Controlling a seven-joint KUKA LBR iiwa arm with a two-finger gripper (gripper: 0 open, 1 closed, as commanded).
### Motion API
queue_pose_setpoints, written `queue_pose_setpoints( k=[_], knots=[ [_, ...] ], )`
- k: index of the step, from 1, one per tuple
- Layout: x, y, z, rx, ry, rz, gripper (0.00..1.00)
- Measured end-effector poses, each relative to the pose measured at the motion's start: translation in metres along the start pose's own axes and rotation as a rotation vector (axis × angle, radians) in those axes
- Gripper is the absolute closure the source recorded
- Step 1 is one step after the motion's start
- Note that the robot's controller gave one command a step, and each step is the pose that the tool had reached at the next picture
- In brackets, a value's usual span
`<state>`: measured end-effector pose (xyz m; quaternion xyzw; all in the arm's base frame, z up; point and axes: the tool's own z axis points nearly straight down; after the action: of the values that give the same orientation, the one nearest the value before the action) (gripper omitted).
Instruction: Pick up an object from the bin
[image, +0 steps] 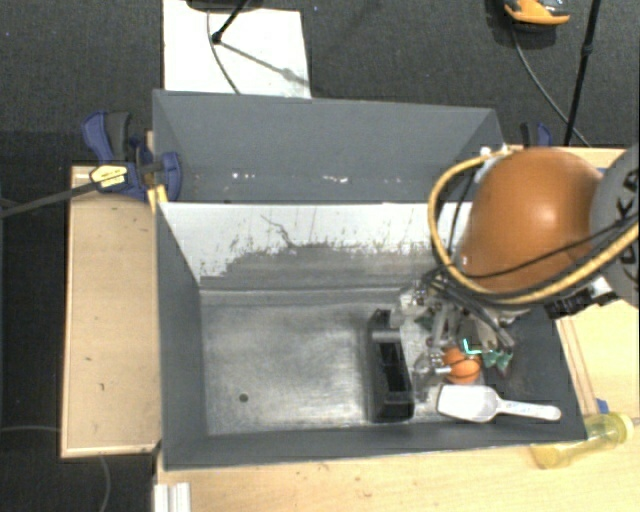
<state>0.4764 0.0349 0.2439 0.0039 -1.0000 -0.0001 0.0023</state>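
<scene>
- Grey metal bin (280, 340) lies below you. Its floor is scuffed and bare across the left half, and the few loose things are gathered in the right front corner.
- Your arm (618, 195) comes in from the right. Its rounded orange cover (530, 225) hangs over the bin's right side, with black and yellow cables (437, 215) looped round it.
- Below the cover, your claw (440, 350) is down near the floor in the right front part of the bin. Metal parts and wires crowd it, so you cannot tell whether it is apart or together, or whether it grips anything.
- Just left of the claw lies a black box (390, 375), long and narrow, running from back to front.
- Just right of the claw's tip sits a small orange ball (463, 371), the thing nearest the claw. You cannot tell whether the two touch.
- A white scoop (470, 403) lies in front of the ball, near the front wall, with its bowl to the left and its handle pointing right.
- A small green piece (497, 355) shows right of the ball, behind the scoop's handle. You cannot tell whether it is loose or part of the claw.
- Any writing on these things is too small for you to read.
</scene>
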Motion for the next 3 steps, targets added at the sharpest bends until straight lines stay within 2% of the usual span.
queue_pose_setpoints(
  k=[2,3],
  knots=[
    [-0.002,0.000,0.001,-0.001,-0.012,0.000,0.00],
    [-0.038,-0.005,0.017,0.000,-0.003,-0.204,0.00]
  ],
)
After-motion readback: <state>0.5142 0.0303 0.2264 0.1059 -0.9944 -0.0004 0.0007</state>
